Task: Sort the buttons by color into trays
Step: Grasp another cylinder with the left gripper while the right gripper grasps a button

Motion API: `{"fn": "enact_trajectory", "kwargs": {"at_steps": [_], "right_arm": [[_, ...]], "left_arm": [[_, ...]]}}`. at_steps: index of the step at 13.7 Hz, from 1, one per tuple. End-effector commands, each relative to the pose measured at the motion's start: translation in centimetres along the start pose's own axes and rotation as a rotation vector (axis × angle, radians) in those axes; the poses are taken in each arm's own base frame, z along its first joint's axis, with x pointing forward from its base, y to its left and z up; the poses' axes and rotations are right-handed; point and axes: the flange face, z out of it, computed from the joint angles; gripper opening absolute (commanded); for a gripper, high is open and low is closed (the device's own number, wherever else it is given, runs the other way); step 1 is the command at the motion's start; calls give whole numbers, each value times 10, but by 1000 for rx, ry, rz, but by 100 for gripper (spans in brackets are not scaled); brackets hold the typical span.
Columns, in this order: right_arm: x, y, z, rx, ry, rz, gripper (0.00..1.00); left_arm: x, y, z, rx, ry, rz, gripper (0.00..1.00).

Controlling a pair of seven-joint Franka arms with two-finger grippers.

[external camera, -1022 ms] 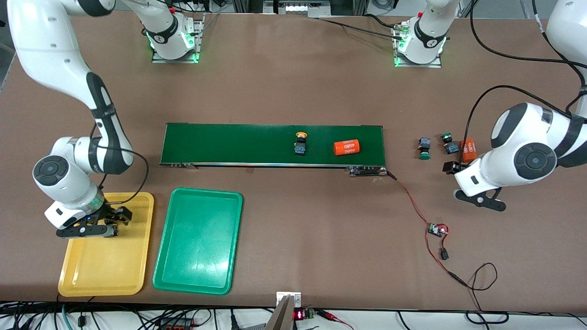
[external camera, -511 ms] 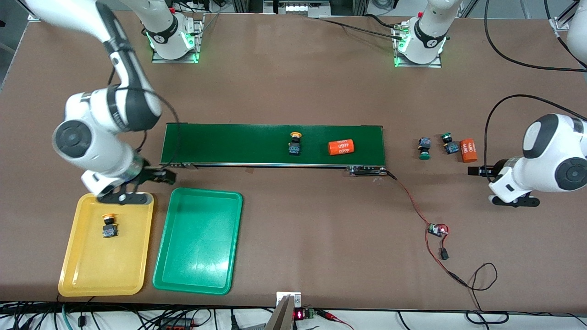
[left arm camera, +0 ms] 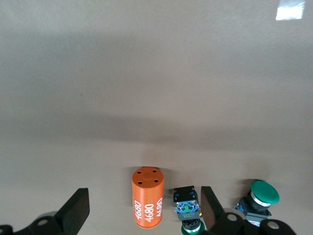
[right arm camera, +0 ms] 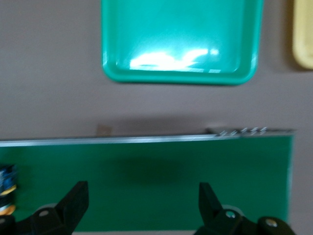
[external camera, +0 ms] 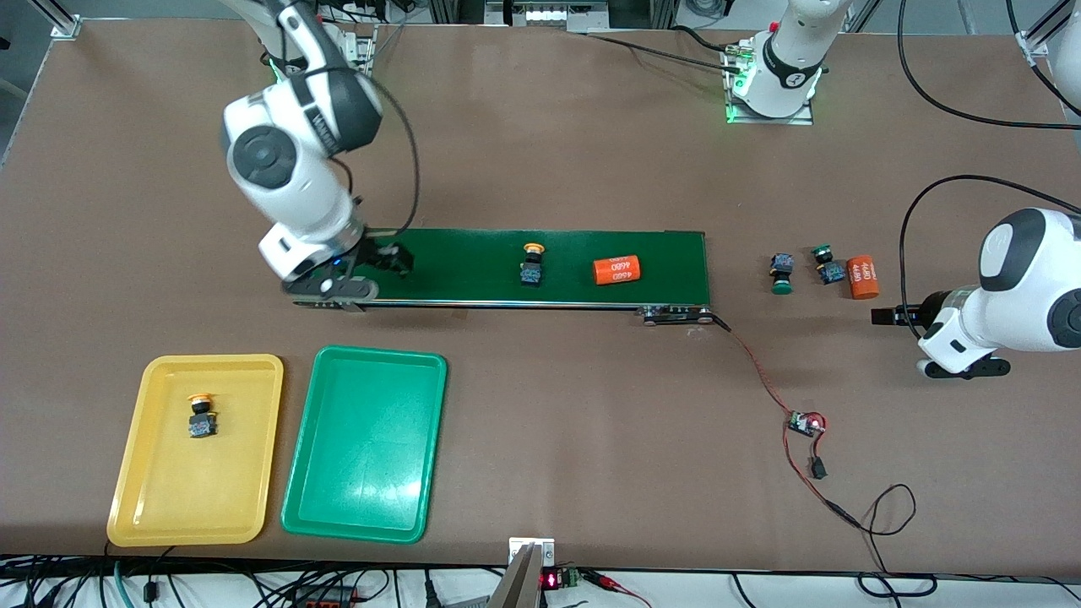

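Note:
One yellow button (external camera: 201, 416) lies in the yellow tray (external camera: 135, 498). Another yellow button (external camera: 531, 263) (right arm camera: 6, 193) rides the belt. The green tray (external camera: 363, 490) (right arm camera: 178, 44) holds nothing. Two green buttons (external camera: 781, 274) (external camera: 828, 264) lie on the table off the belt's end toward the left arm; the left wrist view shows them too (left arm camera: 188, 208) (left arm camera: 259, 198). My right gripper (external camera: 390, 260) (right arm camera: 142, 200) hangs open and empty over the belt's end toward the right arm. My left gripper (external camera: 882, 317) (left arm camera: 144, 205) is open and empty above the table by the green buttons.
The dark-green conveyor belt (external camera: 473, 253) (right arm camera: 146, 181) also carries an orange numbered cylinder (external camera: 616, 270). A second orange cylinder (external camera: 862, 277) (left arm camera: 147, 198) lies beside the green buttons. A red-and-black cable with a small circuit board (external camera: 805, 422) trails from the belt toward the front camera.
My right arm left a yellow button in the yellow tray and swung up to the belt's end. My left arm drew back from the green buttons. The belt's items drifted toward the right arm's end.

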Motion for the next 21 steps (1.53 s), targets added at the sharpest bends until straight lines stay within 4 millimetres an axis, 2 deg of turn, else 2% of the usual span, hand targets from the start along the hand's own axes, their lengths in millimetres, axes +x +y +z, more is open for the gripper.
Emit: {"fn": "enact_trajectory", "kwargs": {"at_steps": [1, 3, 4, 5, 6, 8, 11, 13, 14, 15, 16, 17, 18, 20, 21], "right_arm": [[-38, -23, 7, 28, 28, 28, 100], [-54, -44, 11, 50, 47, 45, 100], [-63, -55, 14, 52, 48, 37, 100], [-71, -65, 18, 46, 46, 56, 100], [-80, -76, 23, 28, 52, 55, 100], [-91, -91, 39, -10, 73, 67, 100], [-93, -102, 59, -7, 95, 94, 100], [-87, -106, 58, 4, 119, 100, 100], [-82, -109, 58, 13, 118, 106, 100], [-81, -112, 62, 18, 111, 127, 100], [-80, -116, 67, 20, 104, 163, 100], [-82, -120, 71, 18, 99, 172, 100], [-81, -120, 72, 18, 97, 176, 100], [-78, -124, 76, 22, 90, 190, 100], [-80, -130, 79, 24, 84, 184, 100]], "left_arm": [[-6, -4, 9, -15, -9, -35, 100], [-12, -13, 33, 15, -40, -63, 100], [-24, -20, 43, 39, -32, -46, 100], [-41, -16, 50, 58, -9, -17, 100], [-55, -20, 54, 68, -4, -15, 100], [-75, -21, 68, 21, -18, 6, 100], [-95, -17, 95, 19, 28, 49, 98], [-94, -14, 110, 8, 63, 56, 94], [-94, -13, 115, 5, 58, 58, 88], [-94, -13, 115, 4, 58, 59, 75], [-93, -14, 115, 4, 58, 61, 54], [-92, -19, 122, -3, 48, 66, 39], [-91, -22, 121, -4, 55, 65, 27], [-89, -23, 111, 2, 71, 68, 16], [-86, -22, 98, 8, 91, 71, 15]]}}
